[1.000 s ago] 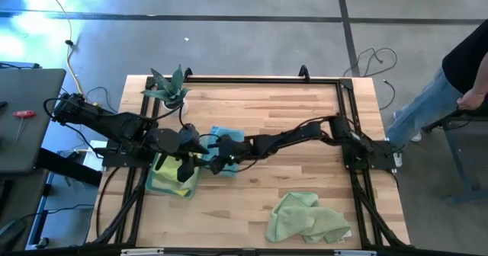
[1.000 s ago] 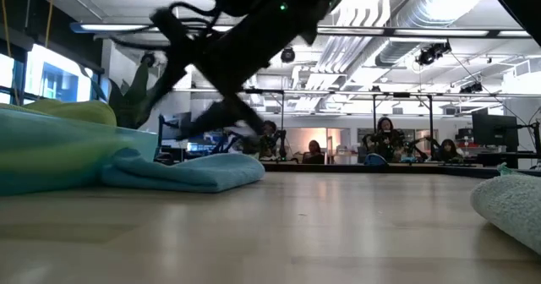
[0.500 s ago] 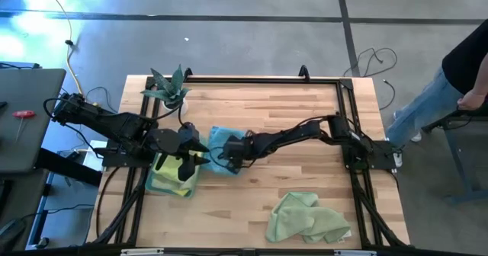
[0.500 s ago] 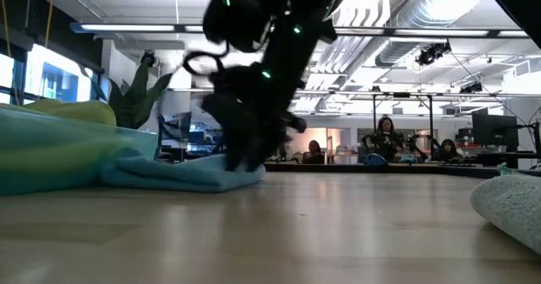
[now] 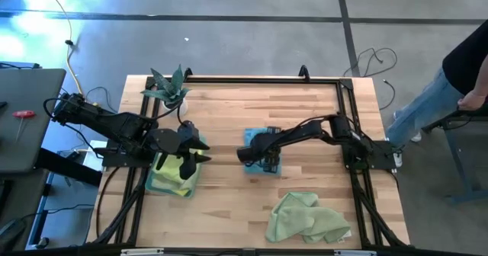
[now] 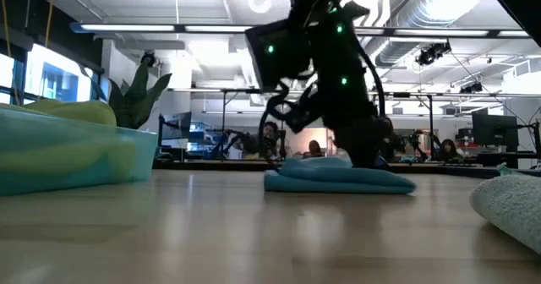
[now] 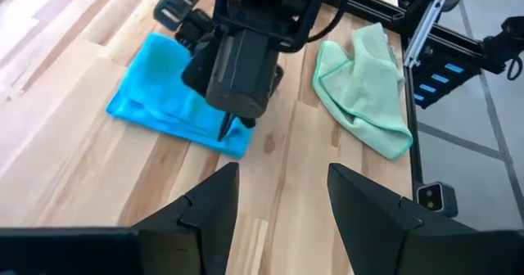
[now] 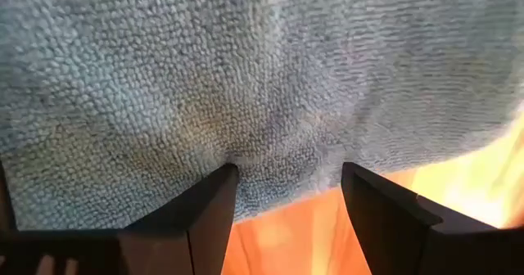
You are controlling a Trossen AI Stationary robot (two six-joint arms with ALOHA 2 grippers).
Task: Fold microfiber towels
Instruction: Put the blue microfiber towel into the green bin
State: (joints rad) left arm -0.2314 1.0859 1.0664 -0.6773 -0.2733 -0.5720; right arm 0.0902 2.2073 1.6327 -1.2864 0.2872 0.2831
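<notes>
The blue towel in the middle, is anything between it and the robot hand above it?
No, nothing visible is in the way. The right gripper is down on the blue towel, its open fingers pressing into the cloth. The left gripper waits over the towel stack at the table's left.

Dark jointed arms (image 5: 305, 131), green indicator lights, black cables.

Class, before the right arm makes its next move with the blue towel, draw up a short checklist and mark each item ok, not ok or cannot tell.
1. Blue towel flat on the table: ok.
2. Right end effector on the towel: ok; fingers open.
3. Left end effector clear, over the stacked towels: ok.
4. Pale green towel folded: not ok, crumpled.
5. Blue towel's fold edges aligned: cannot tell.
</notes>
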